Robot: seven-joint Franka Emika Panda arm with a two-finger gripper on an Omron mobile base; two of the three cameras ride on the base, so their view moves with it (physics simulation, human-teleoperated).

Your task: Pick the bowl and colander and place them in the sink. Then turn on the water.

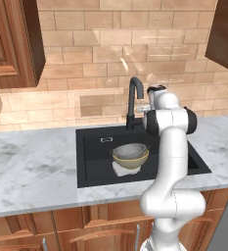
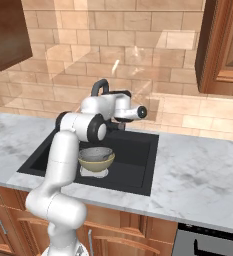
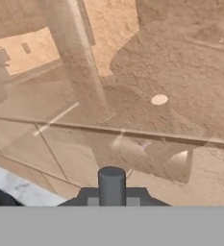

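Note:
The yellow-tan bowl [image 1: 130, 159] [image 2: 95, 161] sits in the black sink [image 1: 93, 147] [image 2: 135, 150], with the grey colander [image 1: 129, 150] [image 2: 94, 152] nested inside it. My gripper [image 1: 144, 106] is raised behind the basin, right beside the dark curved faucet [image 1: 134, 93] [image 2: 100, 86] at about its mid height. Its fingers look shut, and my own forearm hides what they touch. In the hand view a short dark round post [image 3: 111, 183] stands at bottom centre, close in front of the tiled wall.
A white pad [image 1: 125, 169] lies under the bowl in the basin. Marble counter [image 1: 32, 166] [image 2: 203, 170] runs on both sides of the sink. Wooden wall cabinets [image 1: 12, 39] [image 2: 223, 45] hang above left and right. The tiled wall is just behind the faucet.

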